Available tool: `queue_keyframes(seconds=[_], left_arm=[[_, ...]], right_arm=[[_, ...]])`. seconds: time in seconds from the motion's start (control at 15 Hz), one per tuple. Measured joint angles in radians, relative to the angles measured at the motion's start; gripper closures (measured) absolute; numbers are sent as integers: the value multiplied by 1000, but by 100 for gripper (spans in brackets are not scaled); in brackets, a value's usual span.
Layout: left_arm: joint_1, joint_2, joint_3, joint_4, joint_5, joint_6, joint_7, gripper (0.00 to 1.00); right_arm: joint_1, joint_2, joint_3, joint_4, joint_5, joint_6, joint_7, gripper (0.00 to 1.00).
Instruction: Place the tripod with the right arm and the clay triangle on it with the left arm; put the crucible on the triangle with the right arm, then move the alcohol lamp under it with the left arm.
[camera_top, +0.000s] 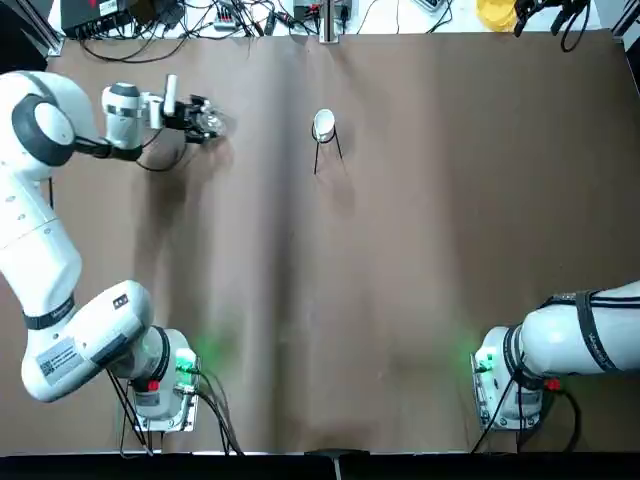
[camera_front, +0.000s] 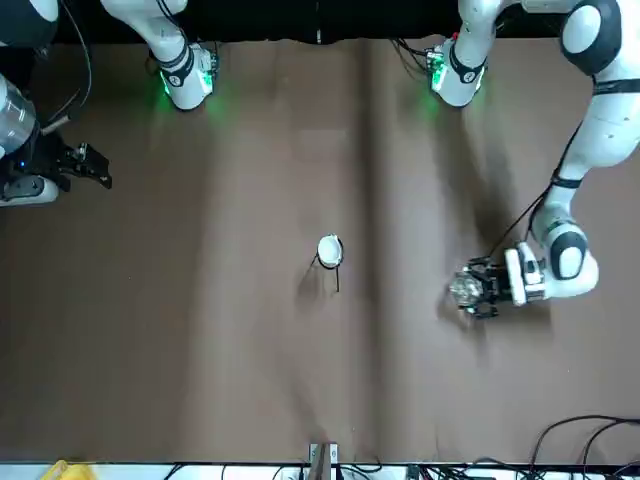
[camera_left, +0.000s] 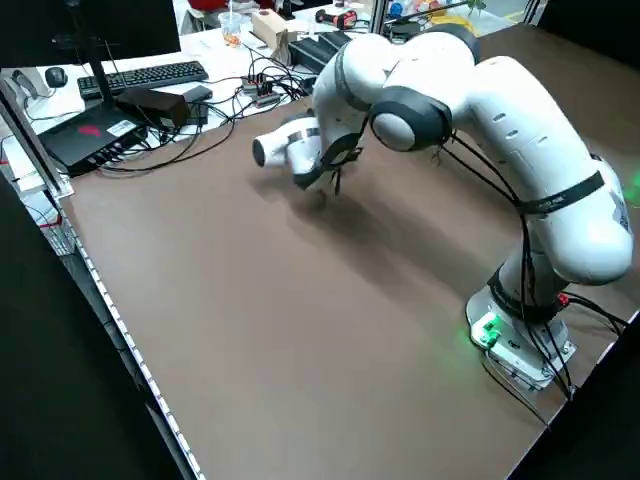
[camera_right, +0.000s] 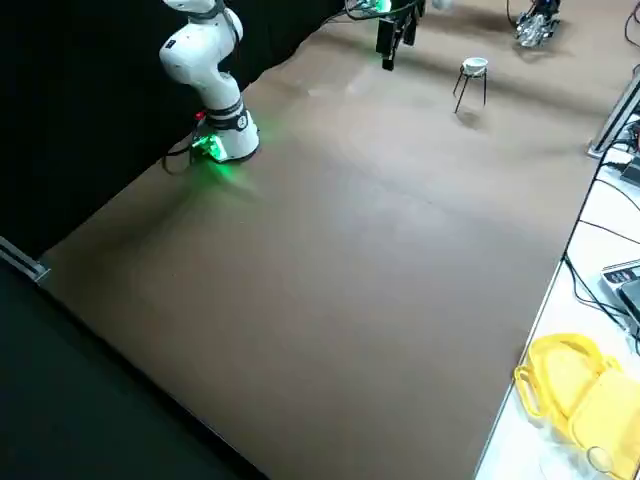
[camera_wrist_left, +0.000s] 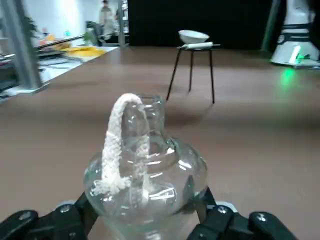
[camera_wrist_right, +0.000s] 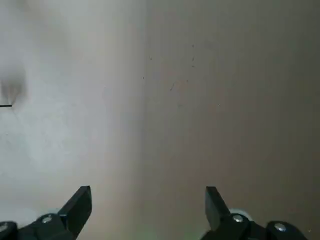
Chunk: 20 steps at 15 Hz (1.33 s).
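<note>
Clear-glass load: clasps the alcohol lamp (camera_wrist_left: 165, 175) in the left end effector (camera_wrist_left: 147, 200), at about 10:30 on the bench (camera_top: 400, 280) as seen from above, and near 9 o'clock from the tripod (camera_wrist_left: 212, 80). Shows a white wick (camera_wrist_left: 111, 150) looping out of the glass neck. Stands upright on thin black legs at 12 o'clock in the top view; bears the whitish clay triangle (camera_wrist_left: 201, 45), with the white crucible (camera_wrist_left: 193, 36) seated on top. Hangs the right end effector (camera_front: 95, 165) wide and unladen, well apart, toward 10 o'clock from the tripod in the front view.
</note>
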Motion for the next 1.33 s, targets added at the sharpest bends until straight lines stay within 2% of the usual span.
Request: queue_keyframes(seconds=[0.33, 0.53, 0.73, 1.2, 1.33], left_arm=[[-227, 2, 2, -3, -120, 3, 0, 21], [-330, 11, 7, -7, -206, 20, 0, 21], [-373, 32, 9, -8, -241, 46, 3, 21], [-399, 86, 10, -8, -345, 53, 72, 21], [-448, 97, 17, -7, -403, 77, 79, 22]], right_arm=[[0, -5, -1, -7, 0, 5, 0, 0], [1, -5, -2, -9, 0, 8, -1, 0], [4, -5, -2, -14, 2, 18, -10, 0], [11, -2, -1, -19, 2, 20, -13, 0], [11, -1, -2, -18, 2, 21, -14, 0]])
